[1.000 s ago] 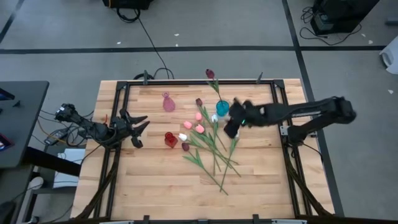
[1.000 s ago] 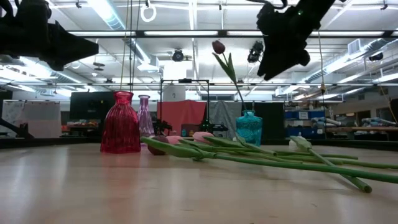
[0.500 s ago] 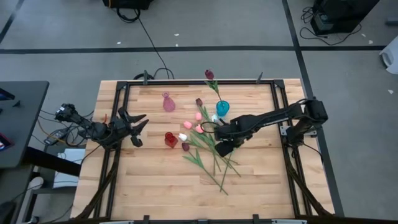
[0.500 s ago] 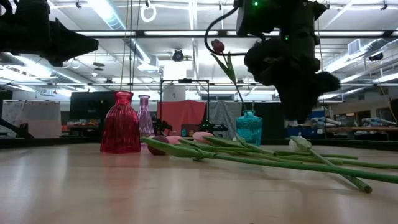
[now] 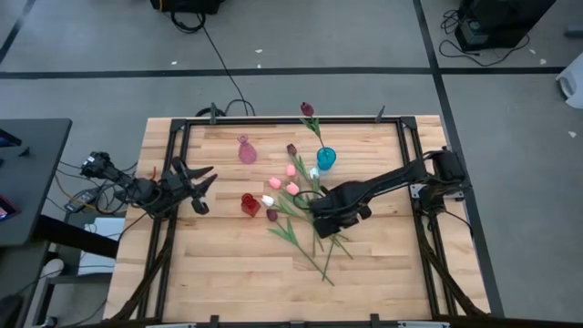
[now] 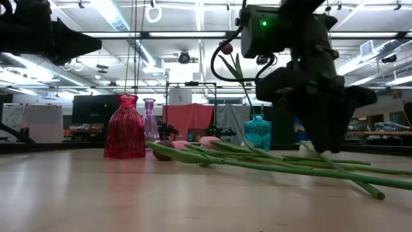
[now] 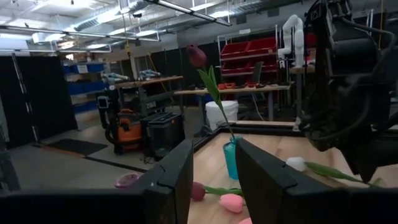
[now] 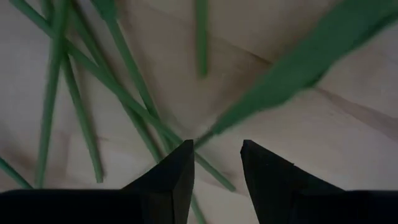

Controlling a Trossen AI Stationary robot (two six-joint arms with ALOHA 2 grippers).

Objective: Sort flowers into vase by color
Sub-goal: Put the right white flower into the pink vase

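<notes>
Right gripper (image 5: pixel 321 219) low over the loose flowers (image 5: pixel 305 214), which lie fanned on the worktop (image 5: pixel 228 273) just beside the red vase (image 5: pixel 249 204); its jaws are spread, with green stems crossing the gap below them. One maroon tulip (image 5: pixel 308 108) stands in the teal vase (image 5: pixel 325 158), beyond the pile. The pink vase (image 5: pixel 246 150) stands apart. Left gripper (image 5: pixel 202 189) waits at the worktop's left edge, jaws spread.
</notes>
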